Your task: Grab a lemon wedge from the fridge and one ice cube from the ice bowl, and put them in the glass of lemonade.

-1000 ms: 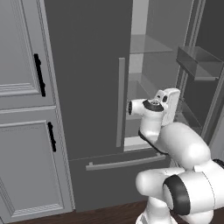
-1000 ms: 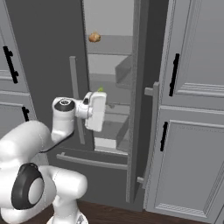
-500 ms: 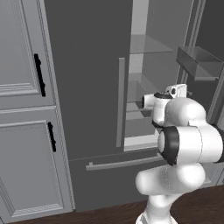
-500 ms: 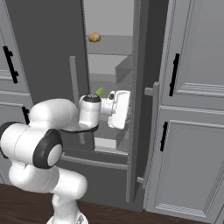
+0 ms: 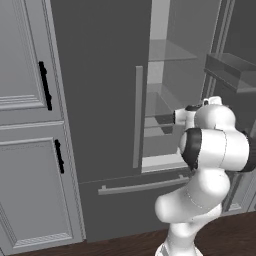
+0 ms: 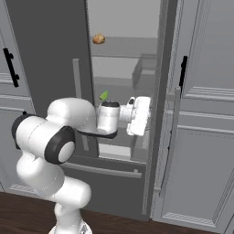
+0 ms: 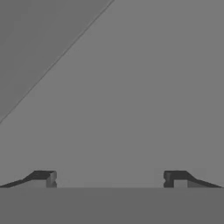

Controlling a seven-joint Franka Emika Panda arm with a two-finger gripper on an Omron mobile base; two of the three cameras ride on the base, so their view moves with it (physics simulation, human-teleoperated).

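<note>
Gripper spread, empty, lemon wedge half hidden behind wrist in fridge

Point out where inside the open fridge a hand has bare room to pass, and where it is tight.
Bare: the upper shelf to the right of the round tan lump, and the low ledge just above the bottom drawer. Tight: the middle level, where the open pincer and wrist sit beside the lemon wedge.

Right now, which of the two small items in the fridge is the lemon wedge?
The yellow-green piece on the lower shelf, just above the arm's wrist; the tan-brown lump sits a shelf higher.
</note>
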